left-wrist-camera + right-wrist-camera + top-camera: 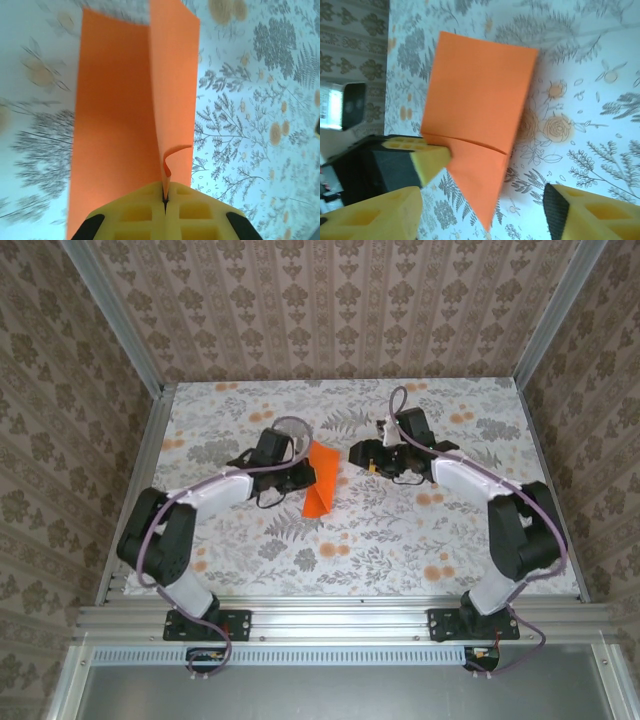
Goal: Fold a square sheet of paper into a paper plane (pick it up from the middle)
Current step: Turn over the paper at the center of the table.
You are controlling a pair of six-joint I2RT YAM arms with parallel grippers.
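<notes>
The square sheet of paper [321, 480] is bright orange and folded into a long shape with one pointed end. It is held off the flowered cloth at mid-table. My left gripper [307, 474] is shut on it. In the left wrist view the yellow jaws [165, 199] meet on the paper's [115, 125] centre fold, where one corner curls up. My right gripper [363, 456] stands open just right of the paper. In the right wrist view the folded paper [480, 90] hangs ahead, its tip between my open right gripper [485, 202], and a left fingertip [427, 157] pinches its edge.
A flowered tablecloth [400, 540] covers the table. Aluminium rails run along the near edge [330, 615] and up both sides, with patterned walls behind and beside. Both arm bases sit at the near rail.
</notes>
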